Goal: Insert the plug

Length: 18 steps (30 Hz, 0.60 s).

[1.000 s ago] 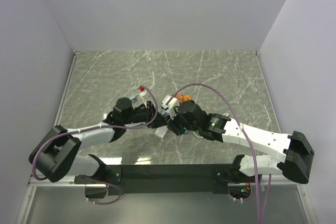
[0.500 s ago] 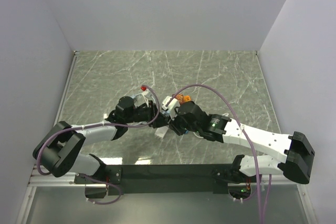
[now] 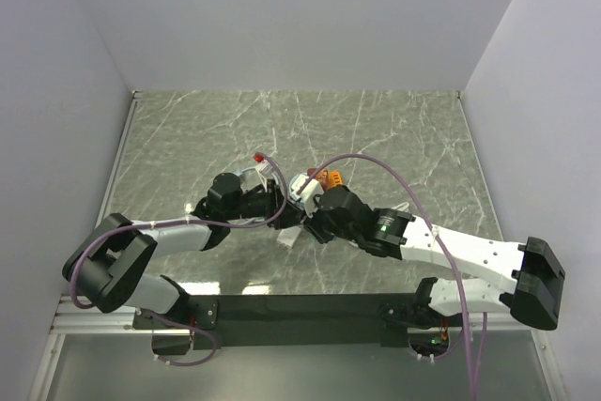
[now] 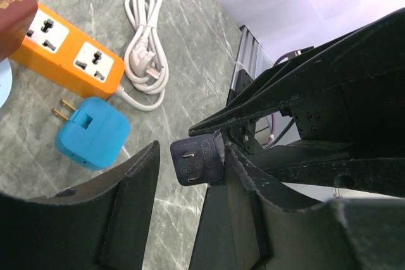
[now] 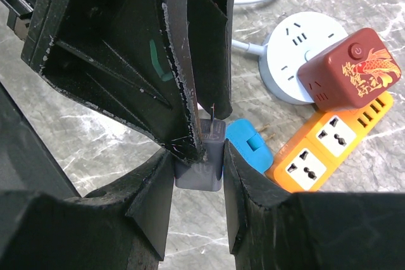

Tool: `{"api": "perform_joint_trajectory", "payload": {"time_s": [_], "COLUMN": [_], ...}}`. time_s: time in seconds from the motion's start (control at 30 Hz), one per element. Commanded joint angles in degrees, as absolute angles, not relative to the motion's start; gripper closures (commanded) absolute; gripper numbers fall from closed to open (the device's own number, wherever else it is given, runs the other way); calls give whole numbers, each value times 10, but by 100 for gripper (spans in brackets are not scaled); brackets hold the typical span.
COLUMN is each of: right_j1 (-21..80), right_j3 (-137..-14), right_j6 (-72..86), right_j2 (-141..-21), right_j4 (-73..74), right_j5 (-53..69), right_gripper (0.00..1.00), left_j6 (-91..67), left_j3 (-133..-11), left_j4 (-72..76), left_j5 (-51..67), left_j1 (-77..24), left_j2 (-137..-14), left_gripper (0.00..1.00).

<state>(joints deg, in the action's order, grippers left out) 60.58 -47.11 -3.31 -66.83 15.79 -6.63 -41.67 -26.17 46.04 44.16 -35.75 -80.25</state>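
Imo this is a mid-air handover/regrip step, not the insertion itself yet. The grey plug is up off the table, pinched by its sides in the right gripper, so that one's clamped on it. The left gripper has its fingers spread around the same plug, w/ a gap one side and nearly touching on the other, so it's wide and not gripping afaict. Relative to the orange power strip, the plug hangs near it but off to the side, not over any socket. The blue adapter lies between them, just beside the strip. The white cable is coiled by the strip's lead end. Next move prob needs the left fingers to close on the plug body clear of the pins before the right lets go. Then the pins have to face a strip socket dead square. Materials: the plug is boxy matte plastic w/ rounded corners and thin metal pins. The strip is smooth orange plastic w/ white socket faces. The adapter is a rounded blue square w/ two brassy prongs. The cable looks rubbery. The table is a polished grey-green marble look w/ pale veins, and the fingers are black w/ scuffed edges.
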Motion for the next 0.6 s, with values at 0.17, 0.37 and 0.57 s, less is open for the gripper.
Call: {"api": "perform_joint_trajectory", "payload": {"time_s": [0.17, 0.37, 0.57], "right_j1": [599, 601, 601], "right_j3": [-468, -471, -473], "right_j6": [-40, -39, -28], "right_j2": [-650, -669, -693], "right_j4": [74, 46, 37], "right_j5": [-195, -238, -242], "right_gripper": [100, 100, 100], "left_j6": [-430, -422, -407], "left_j3": [-270, -272, -272], "left_j4": [501, 478, 443], "left_j5": [542, 531, 480], "left_j1": [-393, -393, -390], "left_j2": [-805, -803, -796], "left_gripper": [63, 100, 100]}}
